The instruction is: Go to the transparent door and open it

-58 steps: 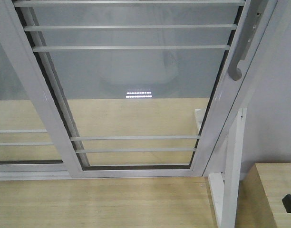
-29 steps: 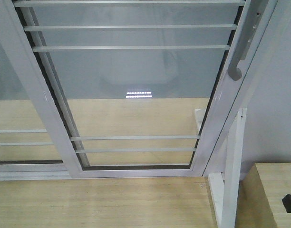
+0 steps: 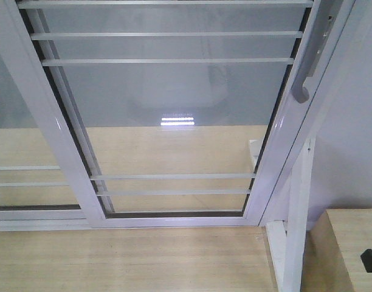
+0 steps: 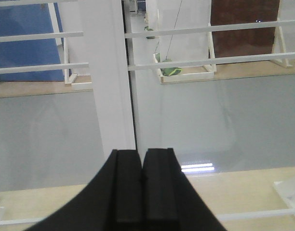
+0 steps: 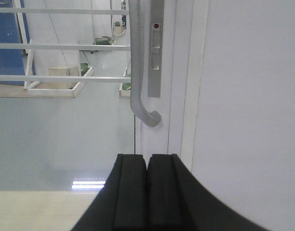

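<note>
The transparent door (image 3: pixel 174 91) fills the front view: clear glass in a glossy white frame with thin white crossbars. Its curved grey handle (image 3: pixel 304 79) sits on the right side rail. The right wrist view shows that handle (image 5: pixel 137 72) close ahead, just above and slightly left of my right gripper (image 5: pixel 147 161), which is shut and holds nothing. My left gripper (image 4: pixel 142 156) is also shut and empty. It faces the white upright rail (image 4: pixel 111 72) where the two glass panels overlap.
A second white-framed glass panel (image 3: pixel 22 134) without a handle stands at the left. To the right of the door are a white post (image 3: pixel 298 213) and a white wall (image 3: pixel 356 121). A wooden surface (image 3: pixel 350 243) with a small black part (image 3: pixel 371 260) sits at the bottom right.
The bright light reflection in the glass has become a little bigger and brighter. The black part at the right edge has not moved. The door has not moved.
</note>
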